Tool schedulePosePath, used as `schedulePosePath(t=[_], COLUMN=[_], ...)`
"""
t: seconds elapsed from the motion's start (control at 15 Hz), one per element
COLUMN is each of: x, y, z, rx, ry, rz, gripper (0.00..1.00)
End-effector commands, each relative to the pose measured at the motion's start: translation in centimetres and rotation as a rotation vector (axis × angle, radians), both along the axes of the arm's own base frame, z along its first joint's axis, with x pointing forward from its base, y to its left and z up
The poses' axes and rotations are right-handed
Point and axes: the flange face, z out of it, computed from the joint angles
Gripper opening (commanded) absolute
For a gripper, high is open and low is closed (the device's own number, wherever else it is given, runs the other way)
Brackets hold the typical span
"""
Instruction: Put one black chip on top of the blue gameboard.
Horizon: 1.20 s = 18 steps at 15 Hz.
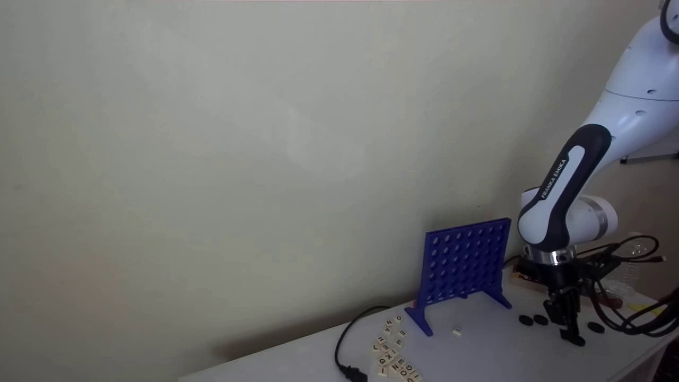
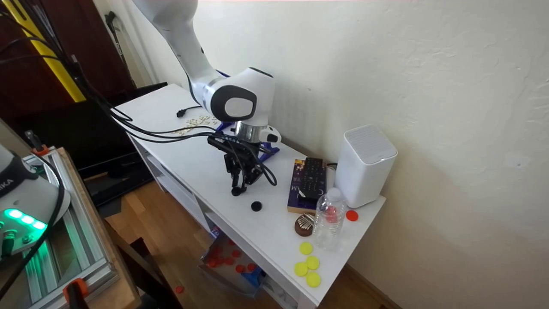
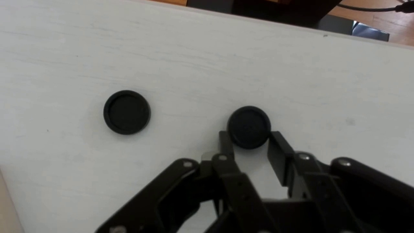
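On the surface (image 2: 274, 231), tool (image 3: 250, 136) points down, part open around a black chip (image 3: 249, 127). Fingers (image 3: 226, 144) are by its rim on both sides; chip flat, can't tell if it's clear of the surface. Another chip (image 3: 127, 112) lies flat near it, apart from the fingers. Two more chips (image 1: 525, 320) side by side, between tool and board (image 1: 463, 262) in an exterior view.

Board upright on its feet near the wall (image 1: 238, 159), well apart from the chip between the fingers; in an exterior view the arm (image 2: 261, 98) covers most of it. Lone letter tile (image 1: 456, 331) just in front of board, other tiles (image 1: 389, 356) scattered past its foot, black plug (image 1: 355, 373) beside them.

At the other end of surface: purple box (image 2: 295, 195) with a black gadget (image 2: 312, 179) lying on it, white unit (image 2: 364, 171) standing just beside, clear bottle (image 2: 329, 231) upright, round brown thing (image 2: 301, 229) with metal tines by the bottle, touching or not can't tell. Red disc (image 2: 352, 215) by the white unit, near bottle. Four yellow discs (image 2: 312, 262) toward the surface's end, flat, close together. Black cables (image 2: 85, 86) run to the wrist above the tool.
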Motion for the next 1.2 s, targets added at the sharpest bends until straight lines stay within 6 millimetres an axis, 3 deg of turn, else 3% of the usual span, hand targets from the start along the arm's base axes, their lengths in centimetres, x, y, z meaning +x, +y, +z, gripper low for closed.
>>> schedulePosePath(t=[0.0,0.2,0.47,0.53,0.6,0.93,1.13], x=[0.04,-0.21,-0.62,-0.63,-0.54,-0.27,-0.35], y=[0.12,0.19,0.26,0.24,0.21,-0.27,-0.14], z=[-0.8,-1.01,-1.44,-1.48,-1.44,-1.2,-1.11], rx=[-0.007,-0.006,-0.003,-0.003,-0.004,-0.012,-0.011], ry=[0.031,0.048,0.076,0.075,0.071,0.062,0.077], rz=[0.008,0.016,0.022,0.022,0.023,0.024,0.031], gripper=[0.66,0.88,0.92,0.85,0.64,0.29,0.12])
